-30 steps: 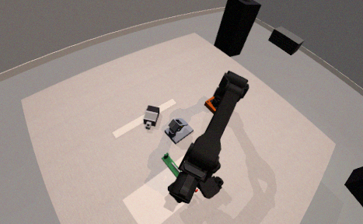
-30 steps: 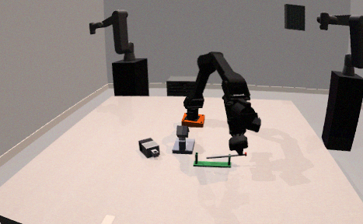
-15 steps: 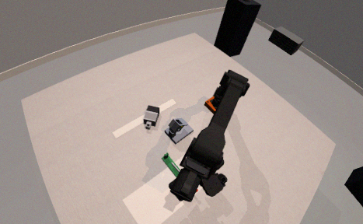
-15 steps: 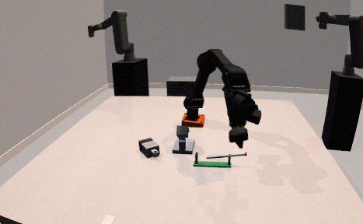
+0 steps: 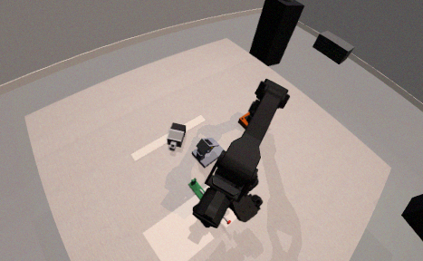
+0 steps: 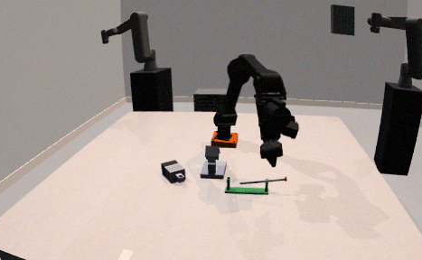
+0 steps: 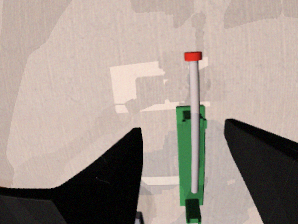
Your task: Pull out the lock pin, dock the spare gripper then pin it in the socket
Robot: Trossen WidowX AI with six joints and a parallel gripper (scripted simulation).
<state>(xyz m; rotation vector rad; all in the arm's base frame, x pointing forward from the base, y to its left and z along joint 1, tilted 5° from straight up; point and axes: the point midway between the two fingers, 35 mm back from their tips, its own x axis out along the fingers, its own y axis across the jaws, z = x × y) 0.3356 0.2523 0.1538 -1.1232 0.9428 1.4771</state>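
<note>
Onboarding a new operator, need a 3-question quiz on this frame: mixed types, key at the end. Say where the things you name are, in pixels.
1. True or false: the gripper (image 6: 273, 162) (image 7: 184, 131) is holding the lock pin (image 6: 264, 181) (image 7: 194, 125).

2. Multiple choice: what colour is the pin's head?
A) blue
B) red
C) yellow

3. Fill in the blank: the pin rests on a rack (image 5: 196, 187) (image 6: 247, 190) (image 7: 186, 165) coloured ____.

Key: 1 false; 2 B; 3 green
</note>
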